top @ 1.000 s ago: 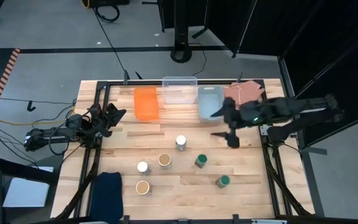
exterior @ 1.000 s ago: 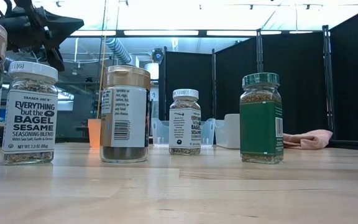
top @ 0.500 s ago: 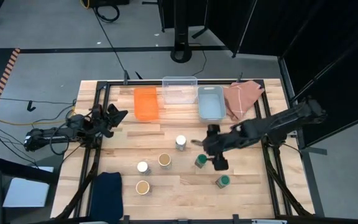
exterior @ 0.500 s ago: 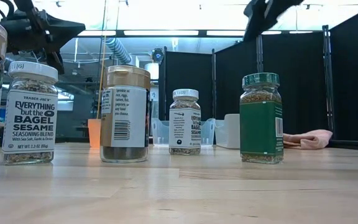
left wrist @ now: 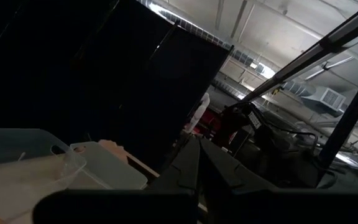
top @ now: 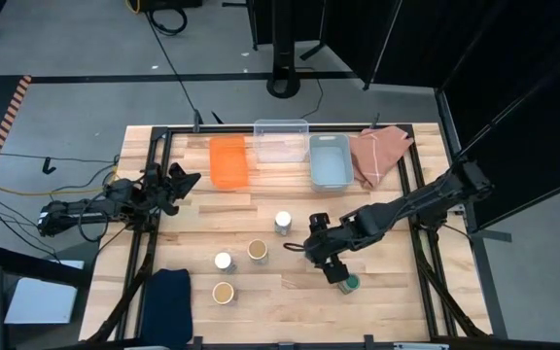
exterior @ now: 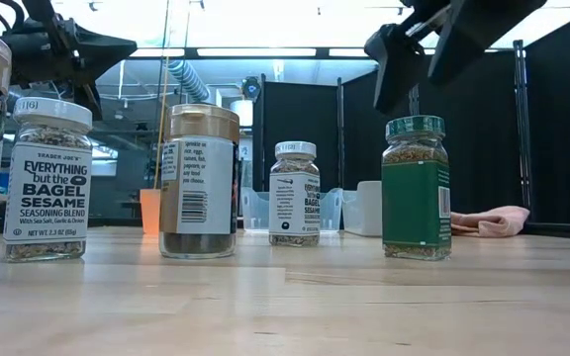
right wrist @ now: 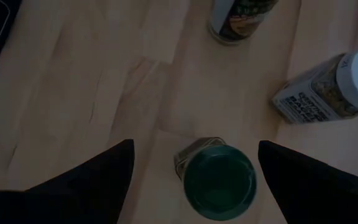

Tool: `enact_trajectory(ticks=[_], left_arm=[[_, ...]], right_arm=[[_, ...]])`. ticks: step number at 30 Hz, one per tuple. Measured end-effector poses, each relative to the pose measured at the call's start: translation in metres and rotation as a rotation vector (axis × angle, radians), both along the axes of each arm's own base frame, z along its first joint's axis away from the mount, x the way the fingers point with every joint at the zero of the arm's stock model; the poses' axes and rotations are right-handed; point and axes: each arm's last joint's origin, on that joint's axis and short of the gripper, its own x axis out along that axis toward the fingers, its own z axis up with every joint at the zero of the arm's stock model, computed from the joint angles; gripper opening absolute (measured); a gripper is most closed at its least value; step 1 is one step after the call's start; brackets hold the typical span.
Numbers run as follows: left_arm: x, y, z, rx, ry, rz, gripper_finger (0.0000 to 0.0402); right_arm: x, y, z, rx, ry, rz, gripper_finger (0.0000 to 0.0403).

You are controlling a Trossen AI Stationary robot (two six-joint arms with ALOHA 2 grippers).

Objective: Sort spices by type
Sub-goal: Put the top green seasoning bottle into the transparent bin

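Observation:
Six small round spice jars stand upright on the wooden table. My right gripper point(right wrist: 194, 146) is open and points steeply down over a green-lidded jar point(right wrist: 219, 180); its fingers stand on either side, a little above the lid point(exterior: 415, 127), touching nothing. The other green-lidded jar point(top: 350, 283) stands nearer the front edge. White-lidded jars point(top: 283, 222) point(top: 223, 261) and tan-lidded jars point(top: 258, 250) point(top: 224, 292) stand to their left. My left gripper point(top: 178, 180) waits shut at the table's left side, raised and pointing up into the room.
An orange bin point(top: 228, 160), a clear bin point(top: 281, 139) and a pale-blue bin point(top: 329, 160) line the far edge, with a pink cloth point(top: 377, 156) to their right. A dark blue cloth point(top: 168, 297) lies at the near left corner.
My right gripper has swung from beside the pale-blue bin toward the table's near edge and left, sinking and tipping downward until it stands over the green-lidded jar. It has stayed open. No jar has moved.

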Motion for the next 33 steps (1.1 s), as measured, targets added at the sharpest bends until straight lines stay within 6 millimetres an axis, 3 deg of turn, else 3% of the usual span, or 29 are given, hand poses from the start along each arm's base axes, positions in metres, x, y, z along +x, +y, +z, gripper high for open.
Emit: enact_trajectory(ticks=[11,27,33], left_arm=[[0.0,0.0,0.0,0.002,0.0,-0.008,0.0015],[0.001,-0.002,-0.002,0.016,0.024,-0.06,0.0015],[0.001,-0.002,-0.002,0.016,0.024,-0.059,0.0015]], right_arm=[[0.006,-0.009,-0.006,-0.047,0.009,0.046,0.035],[0.02,-0.006,-0.053,-0.07,0.169,0.055,0.035],[0.021,-0.006,-0.055,-0.081,0.171,0.055,0.0314]])
